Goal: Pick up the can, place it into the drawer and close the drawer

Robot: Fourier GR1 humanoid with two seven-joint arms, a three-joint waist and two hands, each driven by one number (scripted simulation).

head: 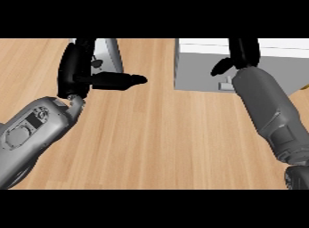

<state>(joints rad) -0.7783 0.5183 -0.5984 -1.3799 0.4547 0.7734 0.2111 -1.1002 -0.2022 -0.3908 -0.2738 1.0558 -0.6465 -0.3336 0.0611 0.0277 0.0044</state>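
1. The right hand (239,55) shows at the upper right of the head view, at the end of its grey forearm (272,113), which rises from the lower right edge. Its black fingers reach up over the white drawer unit (203,67) and run off the top of the scene, and the thumb (221,67) curls off to the left. Whether the fingers close round anything cannot be told.
2. The left hand (78,67) shows at the upper left. Its fingers point straight up toward the top edge, and its thumb (120,80) sticks out sideways to the right. It is open and holds nothing.
3. The left forearm (28,133) comes in from the lower left edge, wide and grey, with an oval panel on its upper side.
4. Behind the left hand stands a pale grey box-like object (111,55), partly hidden by the fingers; what it is cannot be made out.
5. A small yellowish thing (306,86) peeks out at the right edge, just beside the drawer unit; it is too little to identify.
6. The can does not show anywhere in this view.
7. The wooden counter (156,133) lies beneath both arms, its planks running up and down the view.
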